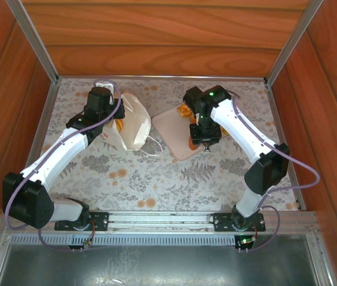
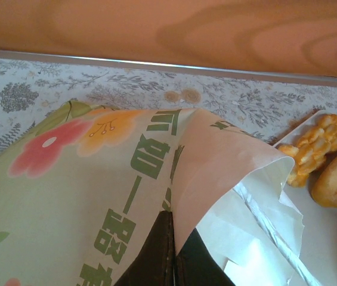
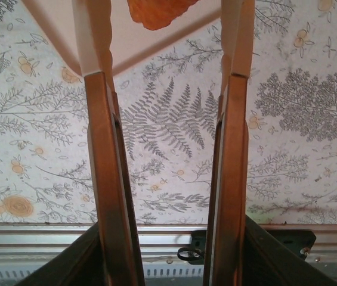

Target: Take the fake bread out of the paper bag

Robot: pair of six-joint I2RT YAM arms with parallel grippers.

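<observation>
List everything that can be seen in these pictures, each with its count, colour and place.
paper bag: one, white with green lettering and a flower print, lying left of the tray
tray: one, beige, middle of the table
bread: at least two pieces, golden to brown, on the tray; the inside of the bag is partly seen, with a golden piece in it
tablecloth: one, pale with grey ferns and orange flowers, covering the table
walls: three, brown wood, around the table
left gripper: one, dark, shut on the bag's edge
right gripper: one, dark, open, above the tray's near corner
</observation>
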